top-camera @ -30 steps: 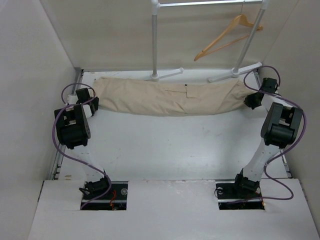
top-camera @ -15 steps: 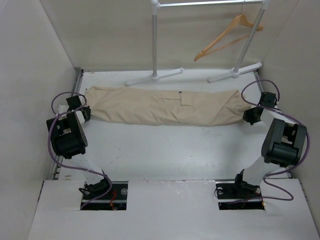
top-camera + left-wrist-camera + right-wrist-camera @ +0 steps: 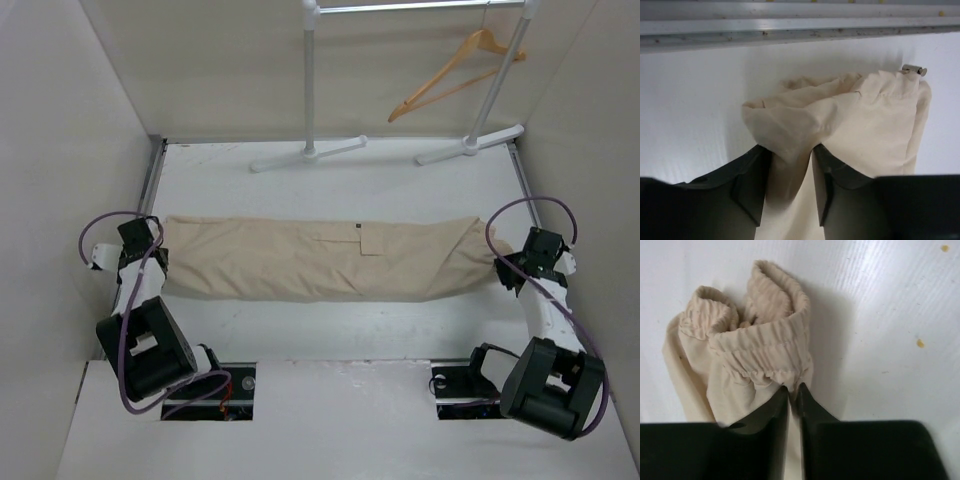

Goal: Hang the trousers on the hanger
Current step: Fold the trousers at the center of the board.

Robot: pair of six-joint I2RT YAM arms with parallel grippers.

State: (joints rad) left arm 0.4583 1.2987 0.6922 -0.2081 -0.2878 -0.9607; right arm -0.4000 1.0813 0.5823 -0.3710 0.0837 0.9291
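The beige trousers [image 3: 320, 260] lie folded lengthwise in a long band across the table, left to right. My left gripper [image 3: 156, 262] is at their left end. In the left wrist view it [image 3: 789, 150] is partly open, with a bunched fold of the cloth [image 3: 865, 115] between its fingers, near a small metal cord tip [image 3: 914, 70]. My right gripper [image 3: 512, 272] is at the right end. In the right wrist view it [image 3: 793, 387] is pinched on the gathered elastic edge [image 3: 755, 345]. The wooden hanger [image 3: 455, 72] hangs from the rack's top bar at the back right, far from both grippers.
The white clothes rack [image 3: 310, 90] stands at the back, with its feet [image 3: 308, 155] on the table behind the trousers. White walls close in the left and right sides. A metal rail [image 3: 800, 25] runs along the table's left edge, close to the left gripper.
Both grippers have pulled back towards the near edge, dragging the trousers from under the rack to the middle of the table. The band now lies flatter and straighter.
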